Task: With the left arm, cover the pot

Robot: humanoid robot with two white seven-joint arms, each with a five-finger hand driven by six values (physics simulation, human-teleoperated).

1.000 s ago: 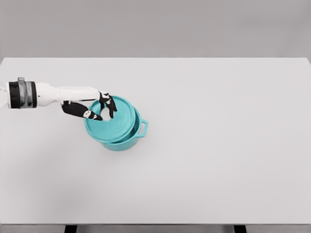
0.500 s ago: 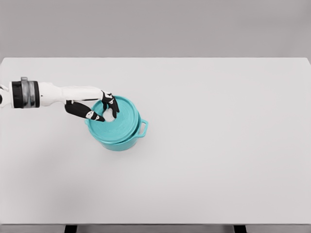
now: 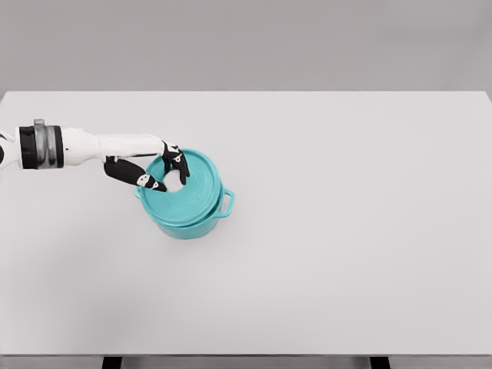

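A teal pot stands on the white table, left of centre, with a side handle pointing right. A round teal lid lies on top of the pot, nearly level and roughly centred over it. My left hand reaches in from the left edge, its black fingertips curled around the lid's white knob at the lid's upper left. The knob is mostly visible between the fingers. The right arm does not show.
The table's far edge runs across the top of the view and its front edge along the bottom. Nothing else stands on the table.
The lid has shifted slightly right and settled flatter over the pot. My left hand moved a little right and up with it, still curled on the knob.
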